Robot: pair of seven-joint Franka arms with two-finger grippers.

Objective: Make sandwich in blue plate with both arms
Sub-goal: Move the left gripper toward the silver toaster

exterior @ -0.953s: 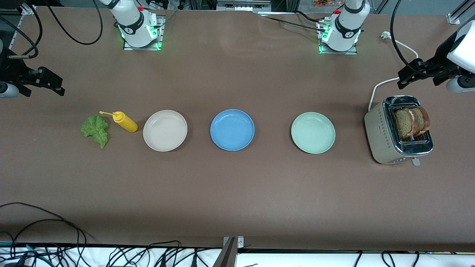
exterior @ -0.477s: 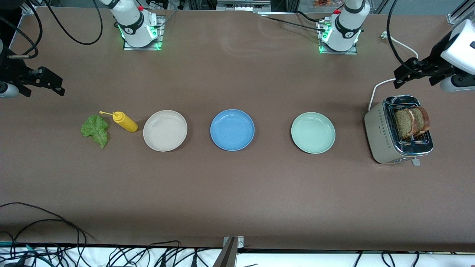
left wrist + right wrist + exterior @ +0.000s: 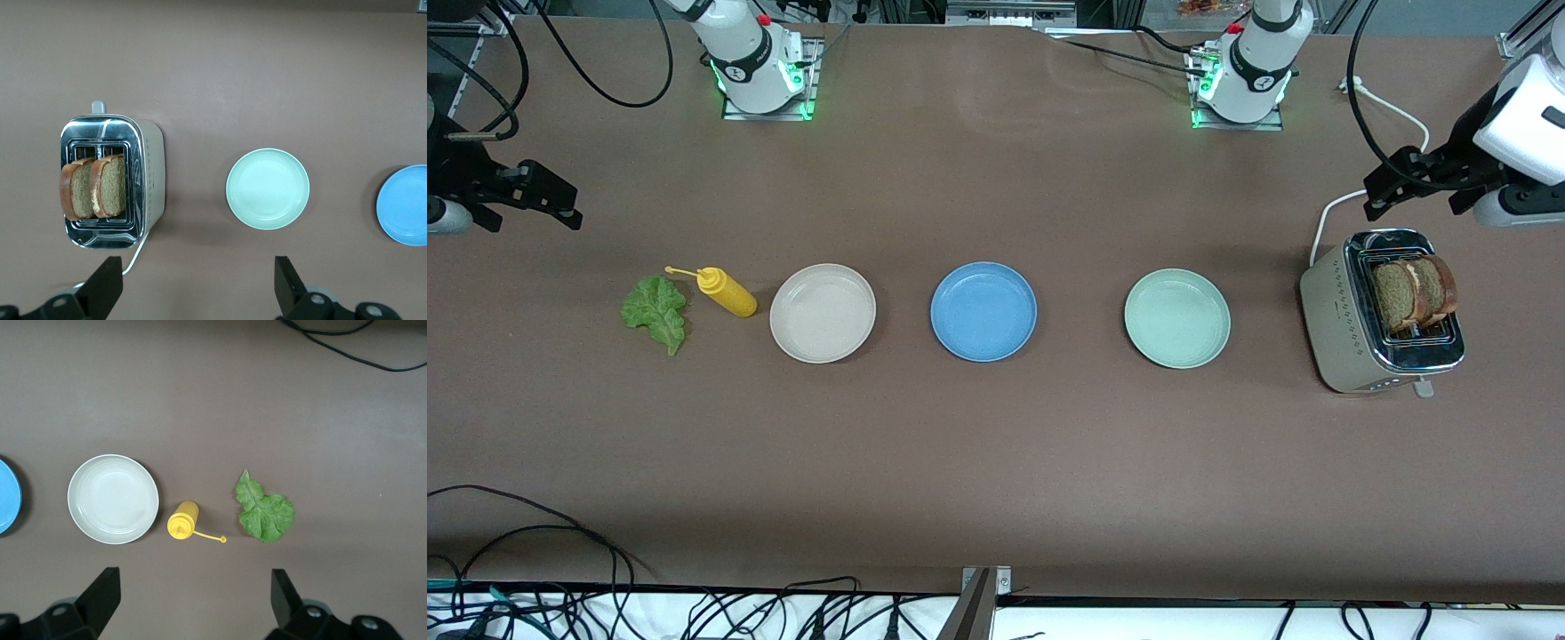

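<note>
1. Left gripper [image 3: 1383,188]: black two-finger unit, jaws spread wide and empty, held in the air over bare tabletop at the left arm's end; the toaster lies at its 6 o'clock in the front view
2. Toaster [image 3: 1378,322]: boxy beige body with a polished chrome top plate and two slots; a white cord leaves its base
3. Bread slices [image 3: 1414,292]: two square-ish slices of speckled brown wholegrain bread with dark crust stand upright side by side, one per toaster slot, tops projecting above the chrome
4. Mint-green plate [image 3: 1176,318]: round, shallow, matte, with a raised rim; at 9 o'clock of the toaster, well apart from it
5. Blue plate [image 3: 983,311]: round, shallow, matte medium blue with a raised rim; bare; at mid-table, at 9 o'clock of the mint-green plate
6. Right gripper [image 3: 556,203]: black two-finger unit, jaws spread wide and empty, waiting over bare tabletop at the right arm's end
7. Lettuce leaf [image 3: 655,311]: ruffled, green, flat on the table at 5 o'clock of the right gripper
8. Squeeze bottle [image 3: 727,292]: smooth yellow plastic, lying on its side just beside the leaf, thin nozzle pointing over it
9. Cream-white plate [image 3: 823,313]: round, shallow, matte, between the bottle and the blue plate
10. Table [image 3: 996,480]: flat matte brown surface
</note>
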